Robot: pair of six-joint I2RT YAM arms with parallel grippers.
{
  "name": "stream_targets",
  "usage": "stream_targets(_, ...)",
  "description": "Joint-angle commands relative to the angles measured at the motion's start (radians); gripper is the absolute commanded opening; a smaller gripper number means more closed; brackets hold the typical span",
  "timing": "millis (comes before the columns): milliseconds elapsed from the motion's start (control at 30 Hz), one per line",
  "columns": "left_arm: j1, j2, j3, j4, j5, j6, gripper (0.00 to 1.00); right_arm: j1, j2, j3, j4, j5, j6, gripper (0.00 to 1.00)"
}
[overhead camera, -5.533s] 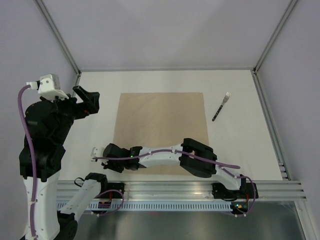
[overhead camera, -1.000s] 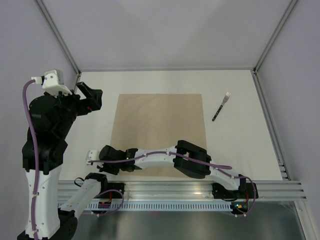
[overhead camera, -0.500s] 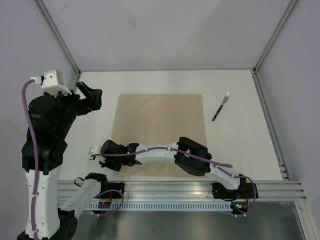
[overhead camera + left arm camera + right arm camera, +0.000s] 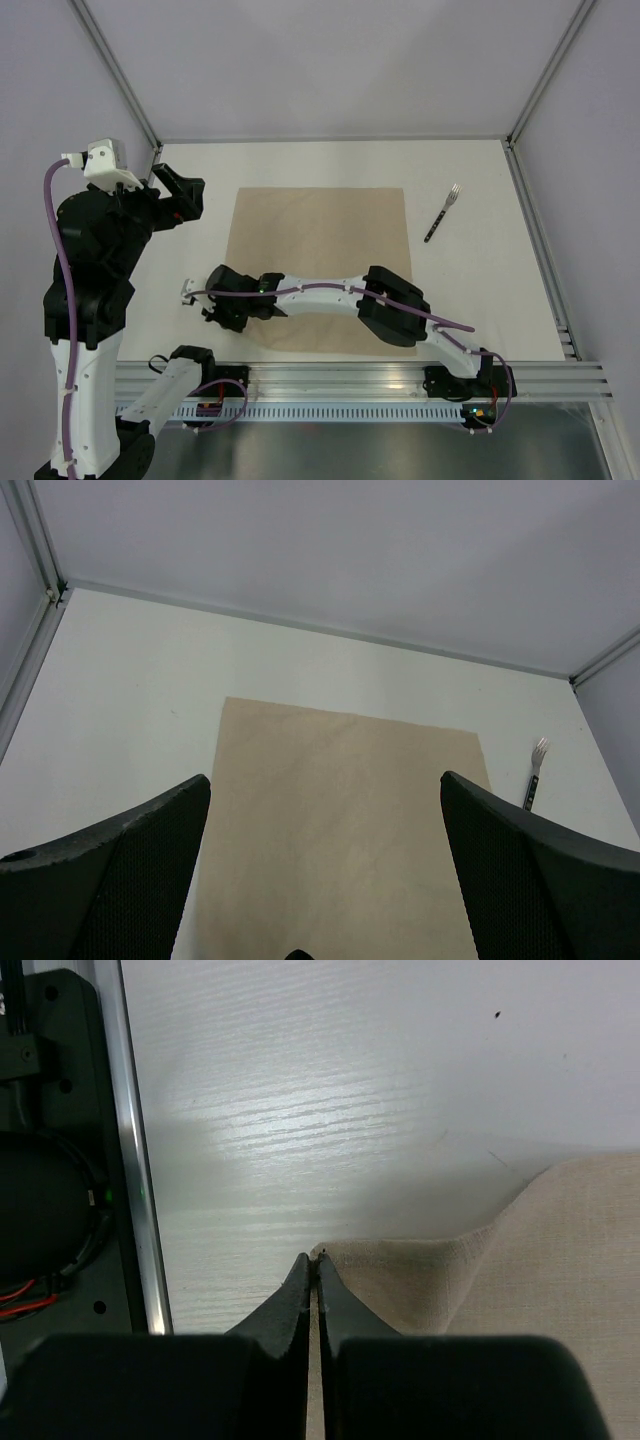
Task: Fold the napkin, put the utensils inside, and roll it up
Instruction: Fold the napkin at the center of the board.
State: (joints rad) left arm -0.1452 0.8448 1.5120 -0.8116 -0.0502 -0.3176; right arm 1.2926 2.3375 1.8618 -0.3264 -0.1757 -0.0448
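The tan napkin [image 4: 325, 250] lies flat mid-table, also seen in the left wrist view [image 4: 340, 810]. Its near-left corner [image 4: 400, 1260] is pulled up off the table, and my right gripper [image 4: 314, 1260] is shut on that corner's tip. From above, the right gripper [image 4: 218, 310] sits at the napkin's near-left corner with its arm stretched across the near edge. The fork [image 4: 443, 212], silver tines and black handle, lies to the right of the napkin [image 4: 535, 783]. My left gripper [image 4: 180, 195] hangs high at the far left, open [image 4: 325, 780] and holding nothing.
An aluminium rail [image 4: 350, 375] runs along the near table edge. The left arm's black base and a metal strip [image 4: 135, 1210] lie just on the near side of the right gripper. Raised frame edges [image 4: 535, 240] and grey walls border the white table [image 4: 480, 290].
My right gripper has moved away from the near edge and slightly right, drawing the napkin's near-left corner up with it. The left arm and fork have stayed put.
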Motion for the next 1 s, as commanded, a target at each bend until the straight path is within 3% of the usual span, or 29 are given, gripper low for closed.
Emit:
stream_targets(0, 0.004, 0.002, 0.017, 0.031, 0.021, -0.04, 1.0, -0.018, -0.084, 0.054, -0.014, -0.011, 0.033, 0.01)
stream_targets(433, 0.006, 0.002, -0.004, 0.046, 0.027, -0.043, 1.0, -0.088, -0.147, 0.048, -0.019, -0.021, 0.042, 0.0)
stream_targets(967, 0.004, 0.01, -0.084, 0.117, 0.073, -0.066, 1.0, -0.278, -0.293, -0.156, -0.003, -0.008, 0.013, 0.01)
